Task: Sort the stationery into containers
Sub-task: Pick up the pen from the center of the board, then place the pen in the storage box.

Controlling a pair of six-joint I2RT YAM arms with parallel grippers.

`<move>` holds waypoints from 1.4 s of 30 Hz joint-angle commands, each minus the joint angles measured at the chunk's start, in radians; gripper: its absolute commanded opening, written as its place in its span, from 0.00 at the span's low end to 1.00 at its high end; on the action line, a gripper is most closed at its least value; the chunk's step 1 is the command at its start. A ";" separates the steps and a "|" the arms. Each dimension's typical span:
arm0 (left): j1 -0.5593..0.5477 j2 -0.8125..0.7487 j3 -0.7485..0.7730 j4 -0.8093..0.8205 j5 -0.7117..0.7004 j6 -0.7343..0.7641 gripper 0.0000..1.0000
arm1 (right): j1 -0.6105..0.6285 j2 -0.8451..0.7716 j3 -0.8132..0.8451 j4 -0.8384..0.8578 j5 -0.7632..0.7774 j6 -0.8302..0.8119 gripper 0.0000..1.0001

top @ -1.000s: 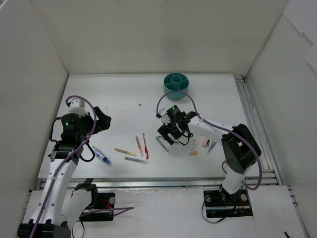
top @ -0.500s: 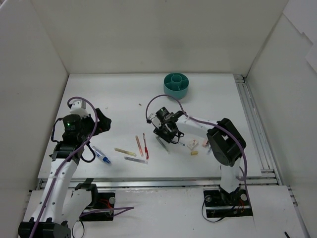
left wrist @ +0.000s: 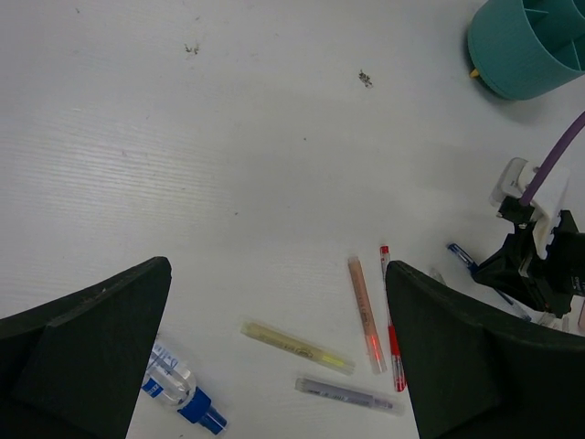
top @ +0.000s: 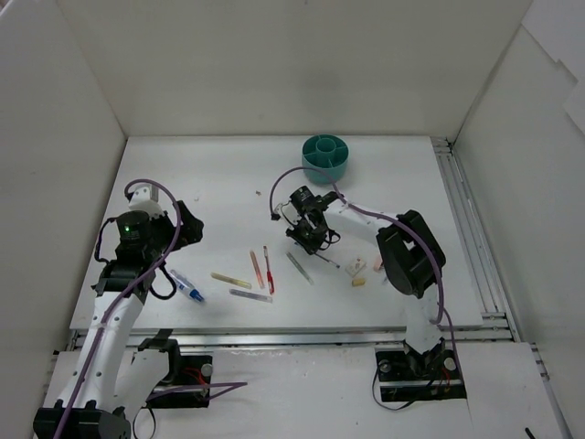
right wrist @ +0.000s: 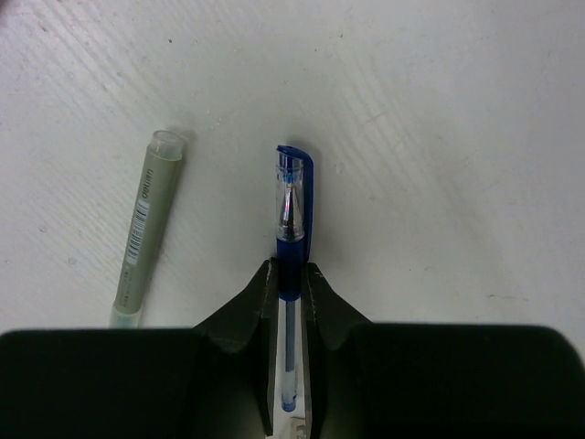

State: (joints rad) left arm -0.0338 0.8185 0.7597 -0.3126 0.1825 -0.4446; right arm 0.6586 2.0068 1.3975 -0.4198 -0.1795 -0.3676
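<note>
In the right wrist view my right gripper (right wrist: 290, 274) is shut on a blue pen (right wrist: 292, 215) lying on the table, its fingers pinching the grip just behind the clear tip. A grey-green pen (right wrist: 144, 229) lies to its left. From above, the right gripper (top: 313, 240) is mid-table, south of the teal container (top: 325, 157). My left gripper (left wrist: 279, 366) hangs open above a yellow pen (left wrist: 297, 347), an orange pen (left wrist: 364, 311), a red pen (left wrist: 391, 334), a grey pen (left wrist: 347, 395) and a blue-and-white pen (left wrist: 183, 389), holding nothing.
Small cream erasers (top: 356, 266) (top: 358, 282) lie right of the right gripper. The teal container (left wrist: 530, 46) stands at the far side of the table. White walls enclose the table on three sides, and a metal rail (top: 462, 229) runs along its right edge.
The right gripper went from open to shut on the blue pen and shifted slightly left and away. Its elbow swung inward. The left arm stayed still.
</note>
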 commanded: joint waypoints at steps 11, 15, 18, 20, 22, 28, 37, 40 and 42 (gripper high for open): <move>-0.005 0.040 0.078 0.035 0.015 0.015 1.00 | -0.145 -0.391 -0.061 0.586 -0.051 0.015 0.00; -0.005 0.071 0.102 0.035 0.028 0.014 1.00 | -0.229 -0.425 -0.175 1.054 0.009 0.155 0.00; -0.005 0.103 0.124 0.037 0.041 0.009 1.00 | -0.276 -0.359 -0.099 1.125 0.049 0.229 0.00; -0.005 0.131 0.138 0.041 0.043 0.006 1.00 | -0.290 -0.288 -0.060 1.174 0.078 0.254 0.00; -0.005 0.160 0.147 0.040 0.041 0.001 1.00 | -0.313 -0.235 -0.013 1.260 0.121 0.306 0.00; -0.023 0.209 0.173 0.044 0.041 -0.013 1.00 | -0.369 -0.020 0.168 1.412 0.081 0.452 0.00; -0.041 0.269 0.211 0.033 0.006 -0.006 1.00 | -0.396 0.199 0.345 1.477 0.040 0.487 0.00; -0.051 0.294 0.227 0.029 -0.003 0.001 1.00 | -0.393 0.222 0.334 1.478 0.037 0.486 0.01; -0.051 0.309 0.237 0.026 -0.003 0.004 1.00 | -0.395 0.234 0.324 1.480 0.035 0.481 0.02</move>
State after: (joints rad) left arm -0.0780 1.1156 0.9295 -0.3122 0.1932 -0.4492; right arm 0.2630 2.2517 1.6787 0.9264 -0.1268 0.1055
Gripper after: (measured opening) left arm 0.996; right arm 0.078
